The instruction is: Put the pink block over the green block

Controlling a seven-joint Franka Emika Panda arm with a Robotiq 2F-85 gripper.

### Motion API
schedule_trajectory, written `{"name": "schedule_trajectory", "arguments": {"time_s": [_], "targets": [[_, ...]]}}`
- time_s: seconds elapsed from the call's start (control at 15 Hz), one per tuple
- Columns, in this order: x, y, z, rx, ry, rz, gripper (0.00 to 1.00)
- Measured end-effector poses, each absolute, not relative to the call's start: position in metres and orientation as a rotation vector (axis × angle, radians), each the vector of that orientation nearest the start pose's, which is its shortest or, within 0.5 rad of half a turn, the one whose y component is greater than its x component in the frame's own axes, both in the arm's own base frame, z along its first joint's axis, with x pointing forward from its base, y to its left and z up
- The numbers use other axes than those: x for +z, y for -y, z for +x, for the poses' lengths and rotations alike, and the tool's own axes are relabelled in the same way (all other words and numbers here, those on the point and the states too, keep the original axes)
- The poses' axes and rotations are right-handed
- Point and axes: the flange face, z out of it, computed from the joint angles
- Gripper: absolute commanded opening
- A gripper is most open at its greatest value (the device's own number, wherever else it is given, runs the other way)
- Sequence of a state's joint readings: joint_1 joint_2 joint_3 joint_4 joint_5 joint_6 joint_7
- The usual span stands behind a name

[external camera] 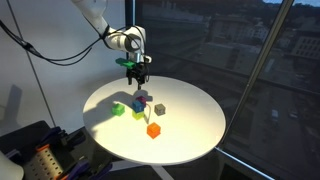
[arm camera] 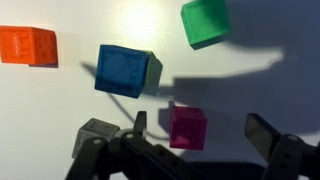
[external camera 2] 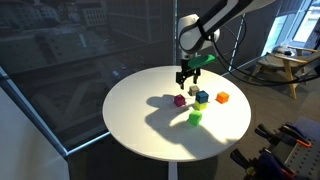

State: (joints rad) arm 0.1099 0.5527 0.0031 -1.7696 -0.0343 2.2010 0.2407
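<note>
The pink block point(arm camera: 187, 127) is a small magenta cube on the white round table, also visible in an exterior view point(external camera 2: 179, 100). The green block point(arm camera: 205, 22) lies apart from it near the top of the wrist view, and shows in both exterior views point(external camera: 118, 110) point(external camera 2: 195, 118). My gripper point(arm camera: 203, 132) hangs open above the pink block. In the wrist view the block sits between the two fingers, closer to the left finger point(arm camera: 140, 125). Both exterior views show the gripper point(external camera: 135, 68) point(external camera 2: 186, 75) well above the blocks, holding nothing.
A blue cube point(arm camera: 126, 70) lies next to the pink block, with a yellow-green edge peeking out behind it. An orange cube point(arm camera: 28, 46) is further off, and a grey cube point(arm camera: 95, 135) sits by the left finger. The table edge point(external camera 2: 130, 130) drops off all round.
</note>
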Motion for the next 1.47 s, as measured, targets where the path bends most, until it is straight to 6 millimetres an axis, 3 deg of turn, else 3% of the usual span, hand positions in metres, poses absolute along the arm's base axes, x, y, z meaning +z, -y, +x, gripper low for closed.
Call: {"name": "schedule_trajectory", "arguments": {"time_s": [0.87,1.47], "targets": [[0.226,-0.073,0.647,0.14,-0.168,-3.176,1.0],[0.2,-0.066,0.664,0.109,-0.188,-3.181,1.0]]}}
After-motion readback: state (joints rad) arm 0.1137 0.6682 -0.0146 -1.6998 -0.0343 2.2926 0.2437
